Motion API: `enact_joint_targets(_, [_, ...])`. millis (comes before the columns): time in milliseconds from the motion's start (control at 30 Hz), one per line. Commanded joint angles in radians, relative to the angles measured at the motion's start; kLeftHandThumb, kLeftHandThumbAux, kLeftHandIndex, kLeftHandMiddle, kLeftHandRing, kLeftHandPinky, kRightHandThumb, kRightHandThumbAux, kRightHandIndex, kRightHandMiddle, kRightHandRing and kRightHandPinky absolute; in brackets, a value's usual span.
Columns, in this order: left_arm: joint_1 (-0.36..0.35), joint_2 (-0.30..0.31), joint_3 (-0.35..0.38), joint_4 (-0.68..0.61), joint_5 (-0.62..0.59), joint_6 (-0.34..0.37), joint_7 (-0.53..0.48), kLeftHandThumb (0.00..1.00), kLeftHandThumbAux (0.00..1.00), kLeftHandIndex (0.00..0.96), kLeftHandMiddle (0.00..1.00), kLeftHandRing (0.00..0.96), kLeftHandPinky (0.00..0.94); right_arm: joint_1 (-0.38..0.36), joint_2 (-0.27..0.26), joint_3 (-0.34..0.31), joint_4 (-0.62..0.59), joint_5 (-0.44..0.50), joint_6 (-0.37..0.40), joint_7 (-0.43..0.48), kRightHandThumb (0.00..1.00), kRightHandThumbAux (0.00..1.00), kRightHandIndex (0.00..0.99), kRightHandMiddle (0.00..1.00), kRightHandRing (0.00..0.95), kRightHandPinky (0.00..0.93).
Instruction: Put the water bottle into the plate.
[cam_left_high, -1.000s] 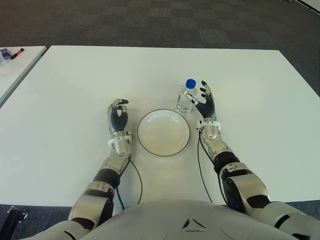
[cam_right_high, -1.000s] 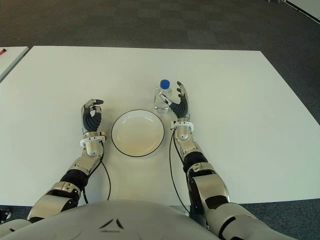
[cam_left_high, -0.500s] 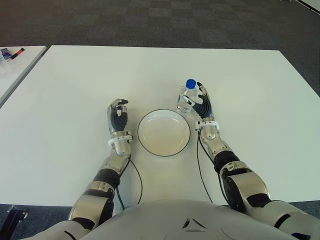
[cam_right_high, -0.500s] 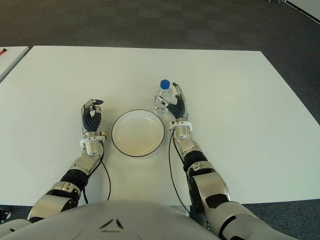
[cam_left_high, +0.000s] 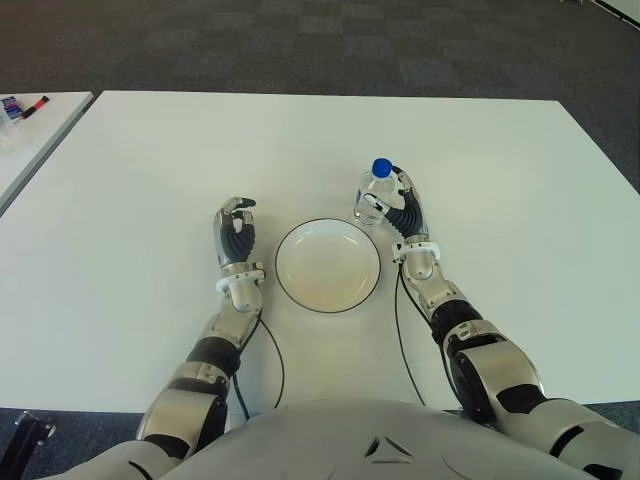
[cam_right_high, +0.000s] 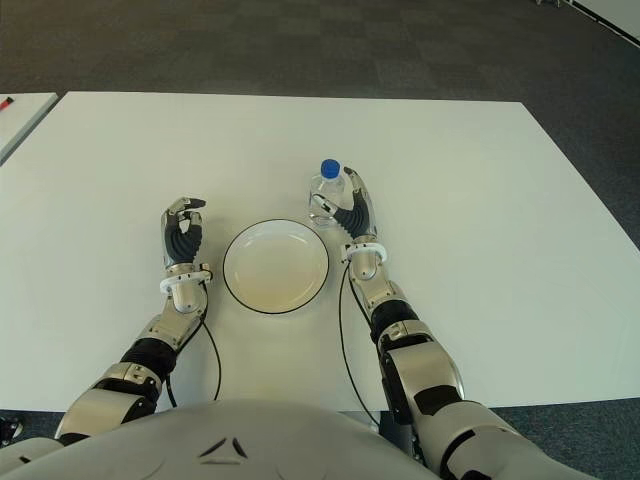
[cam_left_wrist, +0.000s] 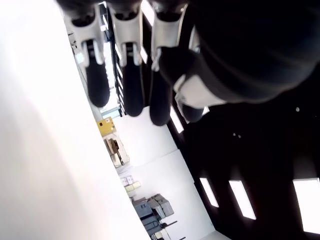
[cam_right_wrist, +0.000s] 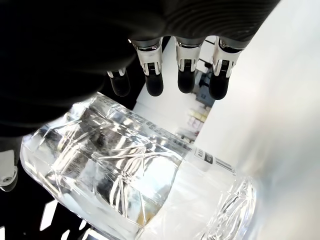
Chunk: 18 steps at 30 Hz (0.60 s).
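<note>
Clear plastic water bottle (cam_left_high: 373, 194) is standing upright beside the plate (cam_left_high: 328, 265); the right hand (cam_left_high: 404, 213) is beside the bottle with its fingers (cam_right_wrist: 154, 86) spread open, while the left hand (cam_left_high: 235, 232), curled, is idling.

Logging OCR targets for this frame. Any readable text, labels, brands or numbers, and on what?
None can be read.
Bottle: small white sticker with barcode-like print, too small to read.
Bottle cap: plain blue, no marking visible.
Plate: blank.
Table: blank.
Items on the side table: too small to read.
Right hand is beside the bottle; left hand shows left of the plate; no print legible on either.
</note>
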Motion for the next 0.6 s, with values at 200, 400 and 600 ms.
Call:
enact_joint_targets(200, [0.004,0.012,-0.015,0.027,0.031,0.037,0.022,0.836,0.678,0.466,0.404,0.333,0.358,-0.015,-0.003,0.011,0.013,-0.008,0.026,0.001,0.600,0.422,0.000,0.000,0.000,0.126])
enact_joint_targets(400, [0.004,0.011,-0.013,0.030,0.022,0.041,0.009,0.835,0.679,0.467,0.400,0.328,0.351,-0.015,-0.005,0.016,0.014,-0.014,0.025,-0.004,0.591,0.427,0.000,0.000,0.006,0.128])
enact_joint_targets(600, [0.006,0.005,-0.007,0.031,-0.008,0.026,-0.030,0.836,0.678,0.469,0.402,0.338,0.365,-0.015,-0.008,0.027,0.015,-0.029,0.002,-0.019,0.593,0.428,0.000,0.000,0.004,0.119])
